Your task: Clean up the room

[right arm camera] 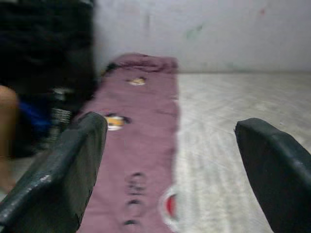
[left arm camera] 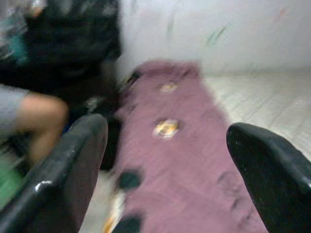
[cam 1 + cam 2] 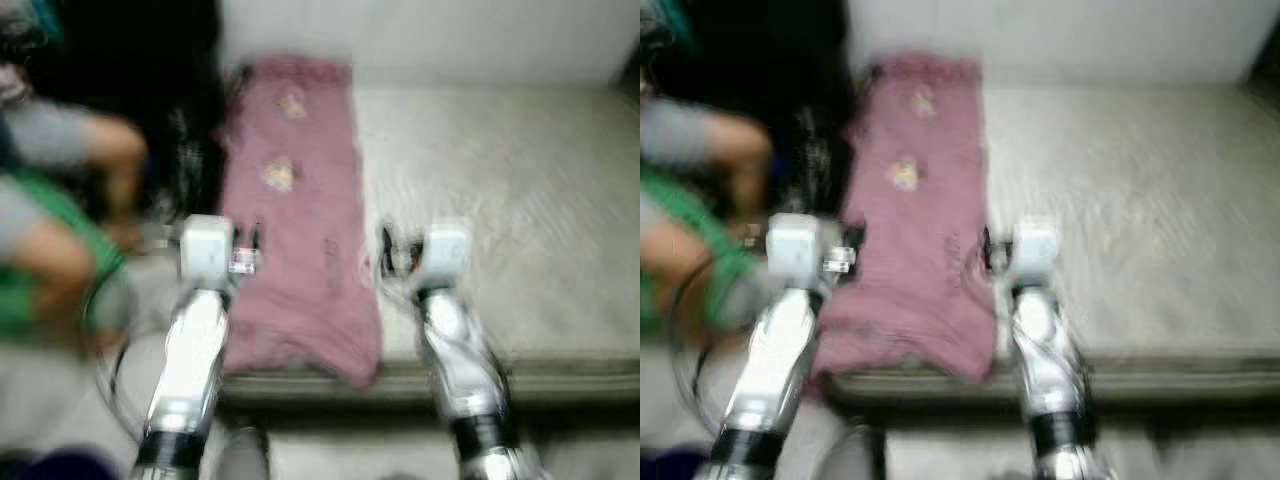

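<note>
Facing the mattress, both grippers, left and right, spread wide; mauve blanket on it looks soft, light; pinch its near hem.

All four views were smeared by motion, so we could not read the small yellow prints on the mauve cloth, nor the dark marks nearer its lower end. The person at the left was cut off by the frame edge and too blurred to make out beyond grey shorts, a bare leg and something green. The mattress ran out of frame at the right
</note>
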